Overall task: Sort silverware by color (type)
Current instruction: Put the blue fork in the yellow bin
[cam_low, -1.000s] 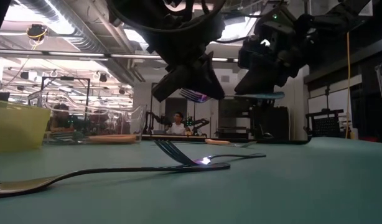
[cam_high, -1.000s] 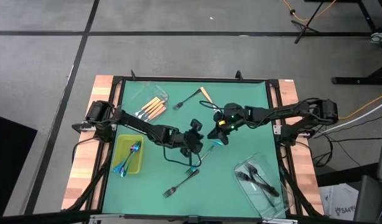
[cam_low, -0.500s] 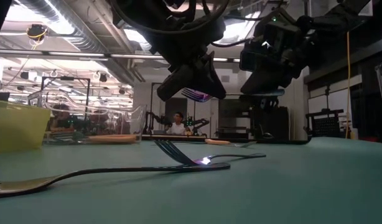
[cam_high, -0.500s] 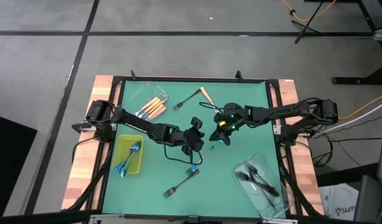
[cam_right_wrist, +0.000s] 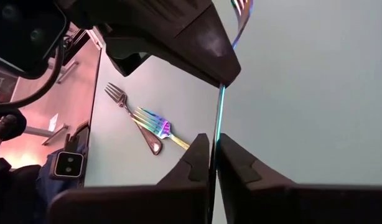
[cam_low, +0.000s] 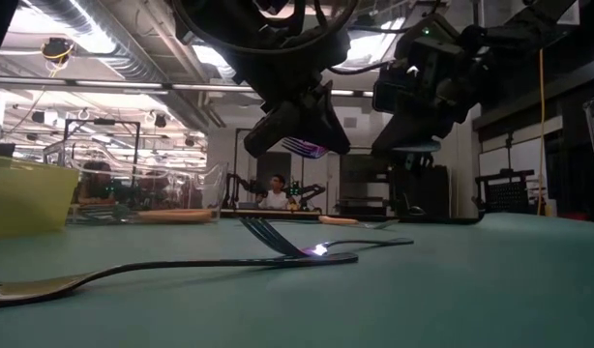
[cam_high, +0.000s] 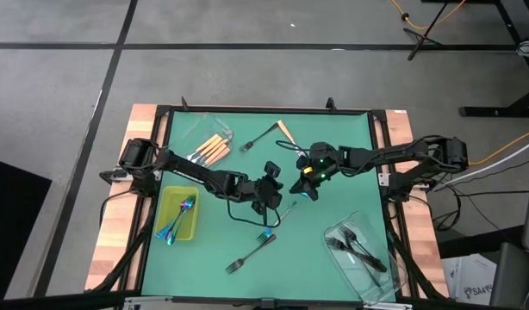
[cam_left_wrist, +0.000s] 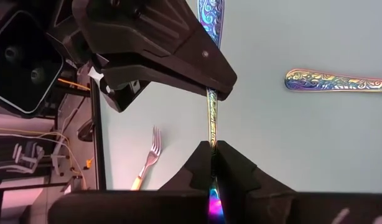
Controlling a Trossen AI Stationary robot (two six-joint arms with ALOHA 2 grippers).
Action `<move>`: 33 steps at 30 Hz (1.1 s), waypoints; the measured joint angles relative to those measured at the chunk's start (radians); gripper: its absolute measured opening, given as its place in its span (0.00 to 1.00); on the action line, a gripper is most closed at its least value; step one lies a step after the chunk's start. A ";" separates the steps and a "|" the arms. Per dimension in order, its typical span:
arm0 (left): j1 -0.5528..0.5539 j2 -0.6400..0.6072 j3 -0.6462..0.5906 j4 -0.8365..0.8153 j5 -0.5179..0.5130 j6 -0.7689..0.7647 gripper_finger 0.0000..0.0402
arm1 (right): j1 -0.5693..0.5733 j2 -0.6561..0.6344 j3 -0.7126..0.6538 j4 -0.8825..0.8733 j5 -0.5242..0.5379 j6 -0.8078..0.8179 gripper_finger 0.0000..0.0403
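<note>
Both claws, left (cam_left_wrist: 213, 148) and right (cam_right_wrist: 213, 144), pinch 1 iridescent fork (cam_left_wrist: 211, 112) mid-table.

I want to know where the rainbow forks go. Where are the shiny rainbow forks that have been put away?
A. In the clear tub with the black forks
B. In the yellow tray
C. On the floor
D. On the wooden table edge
B: seen from above, the rainbow forks lie inside the yellow tray on the table's left side, while the clear tub at the right holds only black forks.
</note>
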 joint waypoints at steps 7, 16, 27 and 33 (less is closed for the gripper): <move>0.001 0.000 0.000 0.003 -0.003 -0.002 0.08 | 0.001 0.000 0.000 0.009 0.027 -0.003 0.01; -0.006 0.000 0.000 0.013 -0.024 -0.002 0.11 | 0.001 0.000 0.000 0.006 0.062 -0.003 0.00; -0.060 -0.044 0.002 0.021 -0.138 -0.020 0.11 | 0.001 0.000 0.000 0.019 0.194 -0.004 0.00; -0.091 -0.096 0.001 0.004 -0.208 -0.113 0.11 | -0.002 0.000 0.000 0.081 0.279 -0.007 0.00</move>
